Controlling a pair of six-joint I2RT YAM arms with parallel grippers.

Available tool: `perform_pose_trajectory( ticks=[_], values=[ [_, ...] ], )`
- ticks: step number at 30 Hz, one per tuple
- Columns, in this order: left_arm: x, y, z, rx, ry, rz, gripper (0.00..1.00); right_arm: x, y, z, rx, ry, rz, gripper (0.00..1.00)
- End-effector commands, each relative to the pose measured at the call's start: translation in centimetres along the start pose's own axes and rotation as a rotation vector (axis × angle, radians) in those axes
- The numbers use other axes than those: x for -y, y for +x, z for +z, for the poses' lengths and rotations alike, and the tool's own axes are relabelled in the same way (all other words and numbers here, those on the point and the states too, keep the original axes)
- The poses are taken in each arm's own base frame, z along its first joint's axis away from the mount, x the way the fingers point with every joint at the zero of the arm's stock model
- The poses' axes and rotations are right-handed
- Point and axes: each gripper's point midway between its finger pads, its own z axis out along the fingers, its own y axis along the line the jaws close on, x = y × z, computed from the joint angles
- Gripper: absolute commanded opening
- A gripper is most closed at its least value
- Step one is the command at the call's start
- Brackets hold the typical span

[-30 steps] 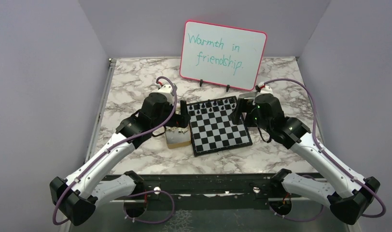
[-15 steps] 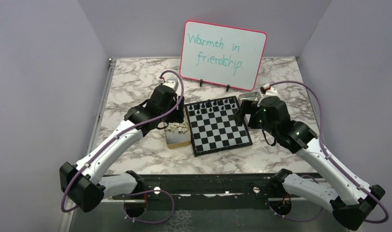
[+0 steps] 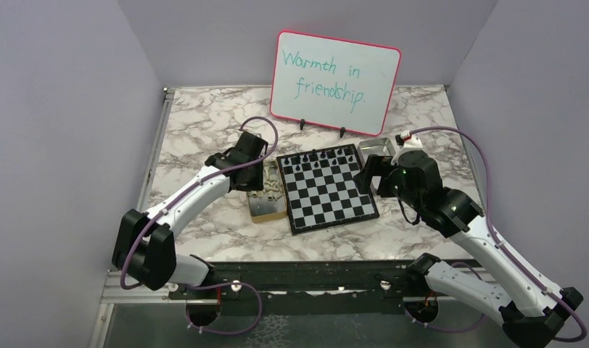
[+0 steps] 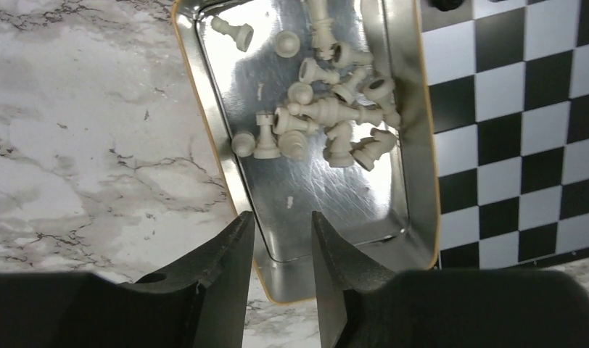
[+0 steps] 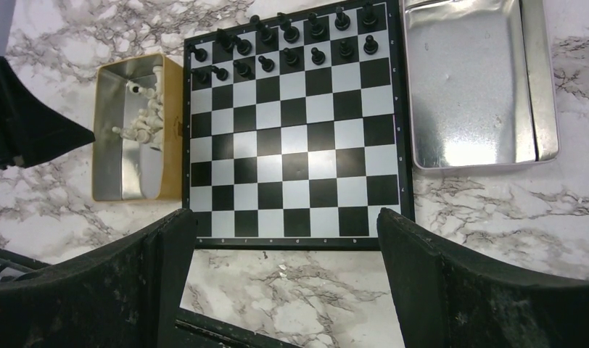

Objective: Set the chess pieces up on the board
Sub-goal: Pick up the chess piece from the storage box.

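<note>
Left wrist view showed the left gripper (image 4: 282,223) with jaws narrowly apart, gripping nothing, over one end of the tan box (image 4: 204,130) (cream chess pieces (image 4: 328,116) heaped inside). The right gripper (image 5: 283,217) gaped wide near the board (image 5: 291,138), with black pieces (image 5: 288,43) on its far rows.

The marble table (image 3: 204,130) carries the board (image 3: 326,190), tan box (image 3: 268,212), silver tray (image 5: 480,87), whiteboard (image 3: 335,81).

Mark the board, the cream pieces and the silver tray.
board (image 5: 295,167): right wrist view, a bare middle square.
cream pieces (image 4: 328,112): left wrist view, a piece lying mid-pile.
tray (image 5: 469,87): right wrist view, its bare floor.
</note>
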Motion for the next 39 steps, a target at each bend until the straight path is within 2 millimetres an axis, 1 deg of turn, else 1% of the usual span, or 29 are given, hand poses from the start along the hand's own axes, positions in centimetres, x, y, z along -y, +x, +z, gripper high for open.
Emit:
perform_pose_trajectory(
  ticks=[1,5,9,15,25,30,35,39],
  values=[
    [-0.5,-0.2,2.0,-0.016,0.021,-0.019,0.35,-0.1,0.6,-0.4,-0.007,-0.022,-0.010,1.00],
    [-0.3,-0.7,3.3,-0.009,0.030,-0.021,0.32,0.0,0.6,-0.3,-0.007,-0.017,-0.011,1.00],
    [-0.2,-0.1,4.4,-0.038,0.032,-0.005,0.29,0.0,0.6,-0.3,-0.018,-0.009,-0.015,1.00],
    [-0.2,0.5,5.6,-0.058,0.034,0.020,0.28,0.3,1.0,-0.2,-0.030,0.005,-0.017,1.00],
    [-0.1,0.2,6.7,-0.073,0.032,0.059,0.27,0.4,1.1,0.0,-0.042,0.021,-0.010,1.00],
    [-0.1,0.6,7.2,-0.092,0.031,0.063,0.24,0.5,1.2,-0.2,-0.046,0.024,-0.007,1.00],
    [0.1,0.8,7.5,-0.106,0.040,0.077,0.18,0.7,1.3,-0.2,-0.049,0.030,-0.010,1.00],
    [0.4,0.6,7.2,-0.106,0.055,0.079,0.13,0.8,1.4,-0.2,-0.052,0.038,-0.014,1.00]
  ],
)
